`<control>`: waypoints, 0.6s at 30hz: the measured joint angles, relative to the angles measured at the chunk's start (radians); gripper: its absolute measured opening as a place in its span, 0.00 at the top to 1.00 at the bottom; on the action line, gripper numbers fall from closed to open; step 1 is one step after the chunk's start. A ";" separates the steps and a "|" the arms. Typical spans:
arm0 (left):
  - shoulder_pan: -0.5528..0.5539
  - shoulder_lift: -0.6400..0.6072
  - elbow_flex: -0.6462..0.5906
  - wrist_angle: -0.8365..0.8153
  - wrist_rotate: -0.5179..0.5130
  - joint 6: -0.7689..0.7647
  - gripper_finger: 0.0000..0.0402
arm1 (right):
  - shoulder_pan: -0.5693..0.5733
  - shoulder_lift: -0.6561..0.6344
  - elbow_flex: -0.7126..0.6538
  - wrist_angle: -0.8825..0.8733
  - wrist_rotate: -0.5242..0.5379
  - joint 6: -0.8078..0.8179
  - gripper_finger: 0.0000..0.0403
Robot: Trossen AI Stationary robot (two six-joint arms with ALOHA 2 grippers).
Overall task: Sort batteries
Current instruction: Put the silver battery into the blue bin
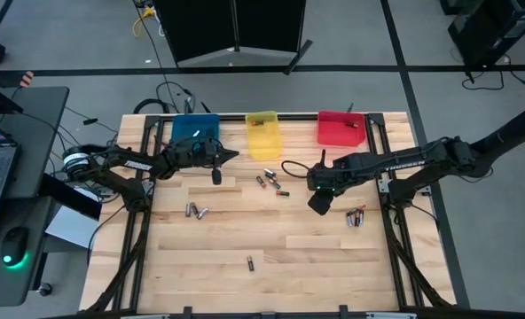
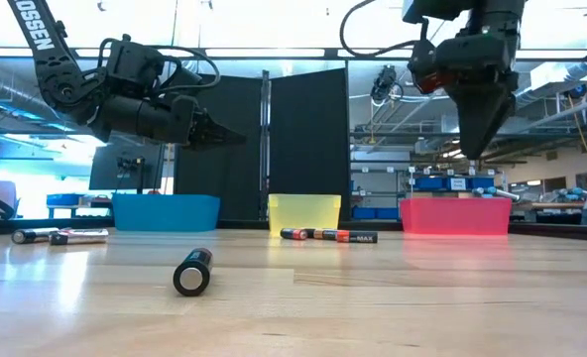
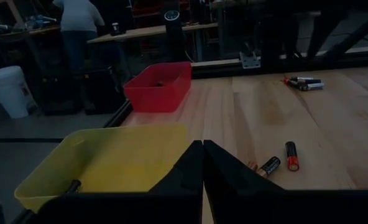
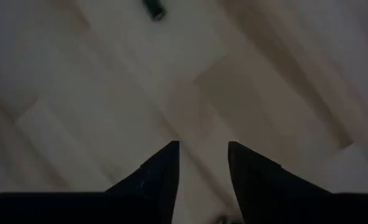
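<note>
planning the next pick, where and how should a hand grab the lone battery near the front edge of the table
Grip the lone battery at mid-length, coming straight down from above, fingers closing across its round sides. It lies flat on the table, apart from the others, so nothing crowds it. A side approach would probably roll it.

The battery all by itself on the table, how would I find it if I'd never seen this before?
Start at the wooden table and its three coloured bins along the far edge: blue, yellow, red. Go from the yellow bin straight across towards the near edge. There lies the lone battery, dark, with no other batteries beside it, while the rest sit in little clusters.
</note>
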 joint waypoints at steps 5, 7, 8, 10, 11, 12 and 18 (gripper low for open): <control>0.000 0.000 0.000 0.000 0.000 0.000 0.96 | -0.046 0.000 0.000 0.001 0.038 -0.068 0.64; 0.000 0.000 0.000 0.000 0.000 0.002 0.96 | -0.070 0.000 0.000 0.008 0.060 -0.104 0.67; 0.000 0.000 0.000 0.000 0.000 0.007 0.96 | -0.082 0.000 0.000 0.012 0.072 -0.119 0.69; 0.000 0.000 0.000 0.000 -0.002 0.013 0.96 | -0.106 0.000 0.000 0.023 0.079 -0.146 0.74; 0.001 0.000 0.000 0.001 -0.005 0.014 0.96 | -0.115 0.000 0.000 0.025 0.076 -0.160 0.77; 0.001 0.000 0.000 0.002 -0.006 0.015 0.96 | -0.124 0.000 0.000 0.024 0.061 -0.180 0.80; 0.001 0.000 0.000 0.014 -0.006 0.016 0.96 | -0.145 0.000 0.000 0.029 -0.023 -0.282 0.93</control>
